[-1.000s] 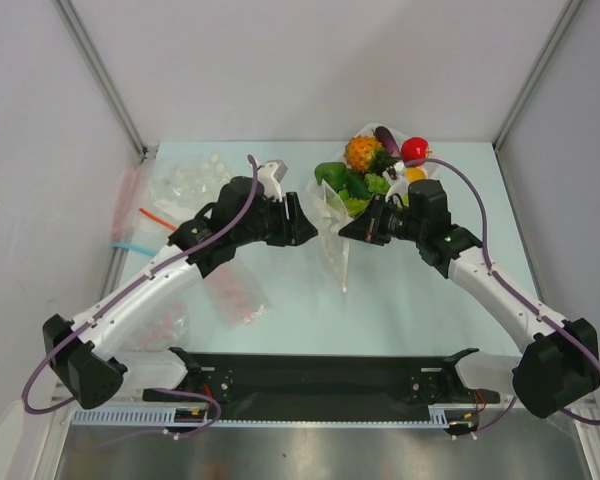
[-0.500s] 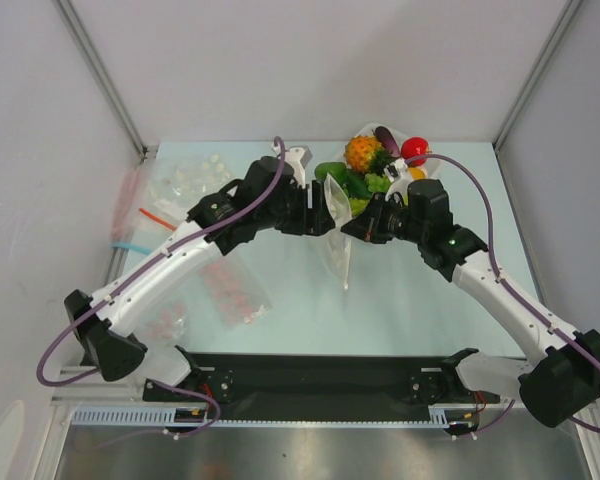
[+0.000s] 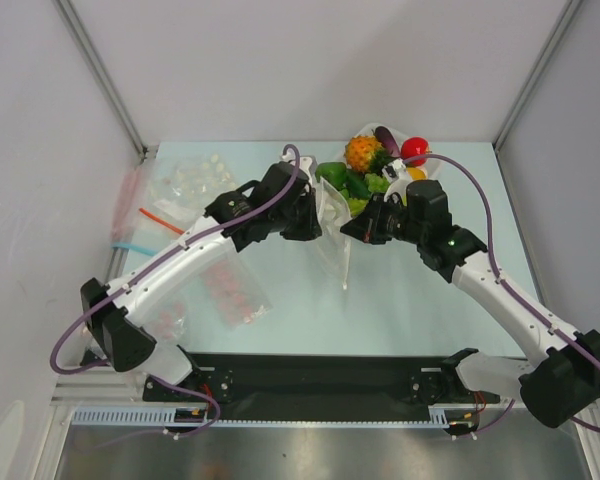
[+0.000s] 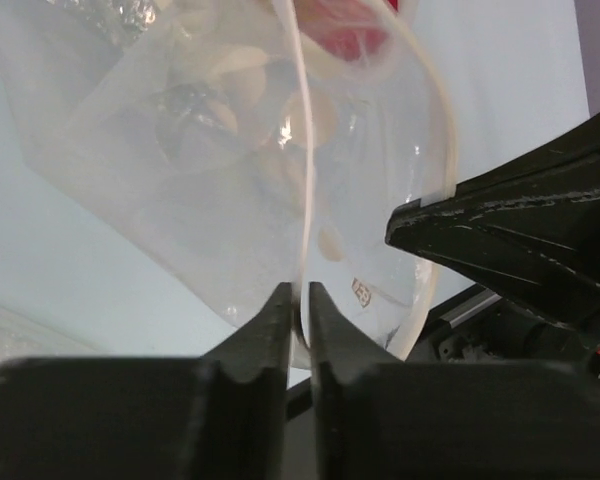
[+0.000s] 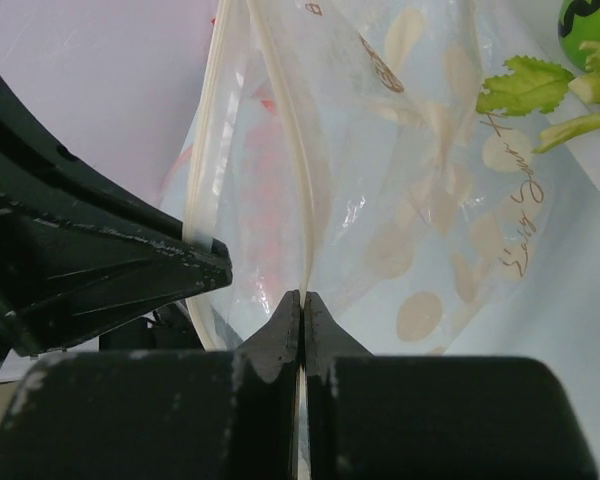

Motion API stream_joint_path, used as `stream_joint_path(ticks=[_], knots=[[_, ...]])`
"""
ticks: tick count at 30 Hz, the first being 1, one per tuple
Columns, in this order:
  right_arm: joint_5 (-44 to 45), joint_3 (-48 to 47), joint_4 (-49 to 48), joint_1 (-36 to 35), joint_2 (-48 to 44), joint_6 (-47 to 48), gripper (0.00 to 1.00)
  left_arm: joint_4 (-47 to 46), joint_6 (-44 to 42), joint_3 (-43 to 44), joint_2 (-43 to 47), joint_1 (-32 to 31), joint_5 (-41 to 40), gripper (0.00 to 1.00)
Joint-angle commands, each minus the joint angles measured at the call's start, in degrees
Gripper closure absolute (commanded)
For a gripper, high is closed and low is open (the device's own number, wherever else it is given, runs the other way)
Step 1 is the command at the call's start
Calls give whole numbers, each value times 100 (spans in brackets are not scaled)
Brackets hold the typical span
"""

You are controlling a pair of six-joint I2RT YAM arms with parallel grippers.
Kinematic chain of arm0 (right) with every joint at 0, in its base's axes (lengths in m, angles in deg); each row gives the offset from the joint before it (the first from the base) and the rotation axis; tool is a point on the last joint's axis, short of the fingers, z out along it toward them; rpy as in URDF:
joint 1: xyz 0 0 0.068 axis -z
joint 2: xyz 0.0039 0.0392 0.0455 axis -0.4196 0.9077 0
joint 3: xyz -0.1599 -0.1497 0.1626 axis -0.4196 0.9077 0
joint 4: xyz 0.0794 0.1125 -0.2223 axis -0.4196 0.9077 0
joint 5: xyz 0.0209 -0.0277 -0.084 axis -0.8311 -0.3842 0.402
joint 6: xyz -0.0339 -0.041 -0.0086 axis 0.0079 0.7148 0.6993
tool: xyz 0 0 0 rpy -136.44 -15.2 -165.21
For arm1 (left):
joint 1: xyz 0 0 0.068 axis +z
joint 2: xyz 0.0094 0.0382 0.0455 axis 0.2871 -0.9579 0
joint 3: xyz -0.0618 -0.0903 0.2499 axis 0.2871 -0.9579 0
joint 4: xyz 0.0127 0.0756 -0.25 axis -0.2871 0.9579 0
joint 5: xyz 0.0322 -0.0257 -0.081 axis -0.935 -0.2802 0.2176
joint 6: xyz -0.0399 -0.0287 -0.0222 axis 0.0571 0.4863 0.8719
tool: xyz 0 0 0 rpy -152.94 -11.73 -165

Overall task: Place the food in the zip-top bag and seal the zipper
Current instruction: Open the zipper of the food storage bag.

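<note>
Zip-top bag (image 3: 336,240) is held up off the counter (image 3: 410,295) between the two end effectors. From overhead it shows as a narrow clear sliver. Its long axis runs along the upward-facing mouth, from its far end to its near end toward the arm bases. Whether the bag's bottom touches the counter cannot be told. The left end effector (image 3: 318,222) is on the bag's left side, its fingers closed to a slit on one lip of the zipper (image 4: 302,150). The right end effector (image 3: 352,228) is on the bag's right side, pinched fully shut on the opposite lip. In each wrist view the other lip bows away to the facing end effector, so the mouth stands parted in a lens shape. Faint beige ovals and script show on the film; the wording is too small to read. The food (image 3: 372,165) is heaped just beyond the bag's far end, partly hidden by the right end effector. A packet with pink-red blobs (image 3: 232,292) lies flat to the bag's left, well apart.
</note>
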Motion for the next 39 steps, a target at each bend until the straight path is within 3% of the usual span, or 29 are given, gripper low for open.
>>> stream_joint_path(ticks=[1,2,9,13,21,24,25,26,32,36,39], knots=[[-15,-205,-102,-34,-205,118,100,215,-108,259,-112,-19,-211,91],[19,-188,-102,-34,-196,127,100,285,-160,303,-104,-19,-229,100],[230,-4,118,202,-266,75,100,971,-398,698,-42,77,-773,100],[721,67,512,519,-345,101,100,1095,-284,471,238,463,-756,100],[741,112,444,687,-92,303,86,1244,-380,505,582,666,-721,100],[407,-143,189,468,189,531,70,1463,-442,689,547,684,-879,100],[372,-283,179,389,434,592,56,1507,-486,716,555,710,-888,100],[328,-511,179,258,558,706,50,1525,-512,768,556,736,-862,100],[-7,-926,39,195,1148,795,31,2026,-671,1225,258,798,-1186,100],[142,-952,56,221,1061,1102,10,2403,-820,1428,-77,859,-1354,100],[371,-979,196,300,999,1261,7,2492,-855,1498,-235,860,-1433,100]])
